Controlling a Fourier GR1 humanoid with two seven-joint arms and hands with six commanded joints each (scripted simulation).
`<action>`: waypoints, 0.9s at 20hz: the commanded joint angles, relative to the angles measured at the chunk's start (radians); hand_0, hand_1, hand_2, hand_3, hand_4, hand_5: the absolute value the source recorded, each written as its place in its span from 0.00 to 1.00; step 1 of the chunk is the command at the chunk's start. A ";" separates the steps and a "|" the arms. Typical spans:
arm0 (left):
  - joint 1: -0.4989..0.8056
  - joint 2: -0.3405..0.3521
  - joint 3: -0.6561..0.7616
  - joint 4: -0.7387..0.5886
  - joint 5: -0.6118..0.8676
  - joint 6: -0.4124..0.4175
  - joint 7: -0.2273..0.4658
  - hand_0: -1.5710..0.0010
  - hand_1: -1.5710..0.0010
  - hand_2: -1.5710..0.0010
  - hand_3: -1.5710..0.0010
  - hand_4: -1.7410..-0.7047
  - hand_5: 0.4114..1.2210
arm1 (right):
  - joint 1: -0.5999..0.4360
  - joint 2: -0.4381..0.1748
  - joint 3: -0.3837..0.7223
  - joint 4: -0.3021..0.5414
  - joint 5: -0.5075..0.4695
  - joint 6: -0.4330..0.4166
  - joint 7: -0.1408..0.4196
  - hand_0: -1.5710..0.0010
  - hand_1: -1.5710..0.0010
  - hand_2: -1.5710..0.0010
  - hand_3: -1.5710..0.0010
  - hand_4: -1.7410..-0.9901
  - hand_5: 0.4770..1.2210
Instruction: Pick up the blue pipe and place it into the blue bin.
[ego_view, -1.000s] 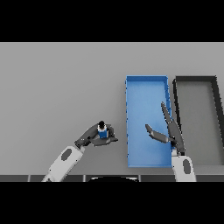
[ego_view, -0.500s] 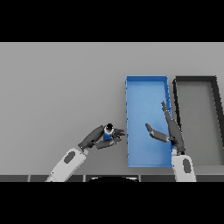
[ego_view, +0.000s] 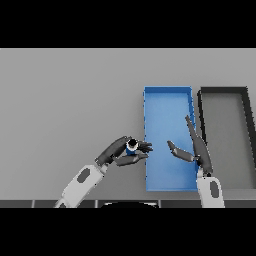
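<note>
While held: blue pipe (ego_view: 131, 146) sits inside curled left hand (ego_view: 119, 152) fingers
Bin: blue bin (ego_view: 168, 92) just past those fingertips
Right hand (ego_view: 192, 150): fingers straight, holding nothing

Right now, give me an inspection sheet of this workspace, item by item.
Surface: grey table, flat.
Job's things: blue pipe held just left of the blue bin, not yet inside it.
Clutter: black bin to the right of the blue one.
Hands: left hand curled round the pipe; right hand with straight fingers over the blue bin's right side, holding nothing.
Cables: nothing seen.
Surroundings: dark tiled floor and a black rounded object at the table's near edge.
</note>
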 joint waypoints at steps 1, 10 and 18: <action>0.001 0.002 0.009 0.002 0.007 -0.009 0.005 0.00 0.00 0.00 0.00 0.26 1.00 | 0.004 0.001 0.003 0.003 0.004 -0.001 -0.003 1.00 1.00 1.00 1.00 0.82 0.12; 0.020 -0.014 0.021 -0.021 -0.017 -0.055 0.037 0.00 0.00 0.00 0.00 0.26 1.00 | 0.187 0.095 0.037 -0.117 0.090 -0.130 -0.047 1.00 1.00 1.00 1.00 0.78 0.14; 0.024 -0.032 0.041 -0.020 -0.051 -0.086 0.039 0.00 0.00 0.00 0.00 0.26 1.00 | 0.186 0.060 0.019 -0.257 -0.093 -0.015 -0.152 1.00 0.99 0.99 1.00 0.76 0.16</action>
